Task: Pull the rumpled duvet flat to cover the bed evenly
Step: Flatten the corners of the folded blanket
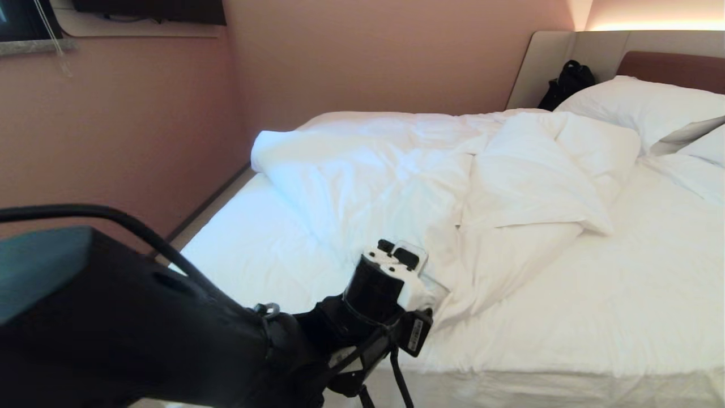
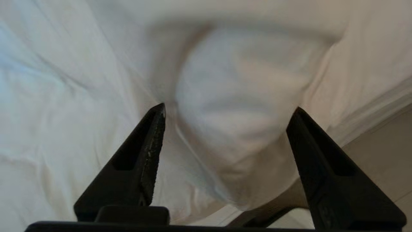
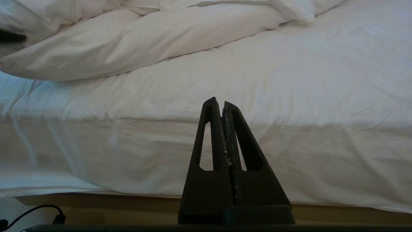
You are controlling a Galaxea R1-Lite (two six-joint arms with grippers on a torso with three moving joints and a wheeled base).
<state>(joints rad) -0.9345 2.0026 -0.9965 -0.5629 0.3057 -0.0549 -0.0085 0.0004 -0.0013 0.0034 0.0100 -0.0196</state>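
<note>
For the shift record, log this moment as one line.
left gripper: open over duvet corner | right gripper: shut, parked beside bed | duvet: rumpled

The duvet [image 1: 430,187], thick, white and wrinkled, lies bunched across the middle of the bed [image 1: 612,294], folded over itself, one corner trailing toward the bed's near edge, bare sheet around it.

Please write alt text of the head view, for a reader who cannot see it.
A rumpled white duvet lies bunched across the far part of a bed, leaving the near sheet bare. The robot's left arm reaches in from the lower left, its tool at the duvet's near edge. White pillows and a black bag sit by the headboard.
</note>
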